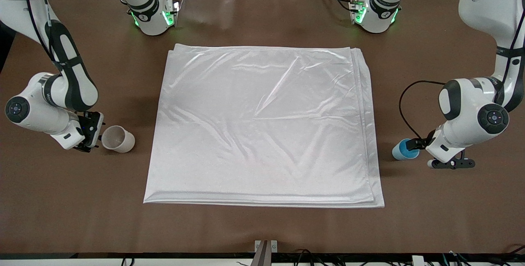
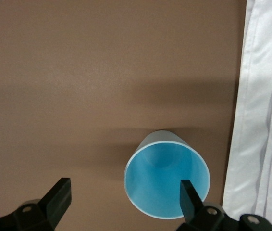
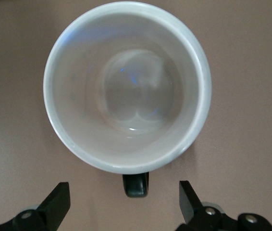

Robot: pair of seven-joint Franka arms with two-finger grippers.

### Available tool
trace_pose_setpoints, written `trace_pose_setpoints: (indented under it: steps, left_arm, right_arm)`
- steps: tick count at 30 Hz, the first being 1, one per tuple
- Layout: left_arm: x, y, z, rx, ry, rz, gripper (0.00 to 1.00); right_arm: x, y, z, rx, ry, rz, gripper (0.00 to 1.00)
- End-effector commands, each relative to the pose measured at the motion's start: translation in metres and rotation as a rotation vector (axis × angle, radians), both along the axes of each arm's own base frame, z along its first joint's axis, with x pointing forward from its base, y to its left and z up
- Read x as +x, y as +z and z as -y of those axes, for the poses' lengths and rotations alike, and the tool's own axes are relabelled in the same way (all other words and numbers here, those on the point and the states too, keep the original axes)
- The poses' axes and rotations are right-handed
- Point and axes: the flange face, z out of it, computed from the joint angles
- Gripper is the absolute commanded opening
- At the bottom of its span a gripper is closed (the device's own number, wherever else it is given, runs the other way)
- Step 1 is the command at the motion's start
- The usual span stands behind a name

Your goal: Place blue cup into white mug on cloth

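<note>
Blue cup [image 2: 167, 175] just ahead of spread left fingers [image 2: 190, 198], white mug [image 3: 126, 86] before spread right fingers [image 3: 56, 202]

Both arms bent low at the table ends. Left pincer [image 2: 124, 202] open, fingers spread wide, pointing downward. Right pincer [image 3: 124, 202] likewise open, fingers wide apart, aimed down.

A white cloth [image 1: 262, 126] lies mid-table, with the white mug [image 1: 118, 139] beside it by the right gripper [image 1: 88, 145] and the blue cup [image 1: 404, 150] at the left gripper [image 1: 420, 145] toward the left arm's end.
</note>
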Motion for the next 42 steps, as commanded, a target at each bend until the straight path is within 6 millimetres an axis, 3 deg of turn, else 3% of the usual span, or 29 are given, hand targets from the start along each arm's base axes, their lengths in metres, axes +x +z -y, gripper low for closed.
trace_pose_setpoints:
  steps: [1, 13, 20, 24, 29, 33, 42]
  left_arm:
    - [0.003, -0.004, -0.003, -0.02, -0.018, 0.003, 1.0]
    - [0.003, -0.022, -0.008, -0.025, -0.011, -0.019, 1.0]
    - [0.003, -0.03, -0.005, -0.051, 0.01, -0.023, 0.98]
    - [0.003, -0.032, -0.003, -0.054, 0.01, -0.021, 0.77]
    - [0.003, -0.031, -0.003, -0.054, 0.01, -0.019, 0.67]
    - [0.003, -0.036, -0.002, -0.054, 0.011, -0.025, 0.55]
    - [0.004, -0.041, -0.001, -0.056, 0.009, -0.013, 0.13]
  right_arm:
    - [0.007, 0.0, 0.0, 0.018, 0.012, 0.012, 1.0]
    - [0.007, -0.012, -0.004, 0.022, 0.017, 0.007, 0.92]
    - [0.007, -0.012, -0.005, 0.021, 0.02, 0.01, 0.62]
    - [0.008, -0.011, -0.004, 0.02, 0.02, 0.013, 0.42]
    - [0.009, -0.009, -0.003, 0.019, 0.018, 0.02, 0.22]
    - [0.012, -0.002, -0.005, 0.018, 0.022, 0.036, 0.17]
    - [0.019, 0.014, -0.011, 0.09, 0.046, 0.082, 0.1]
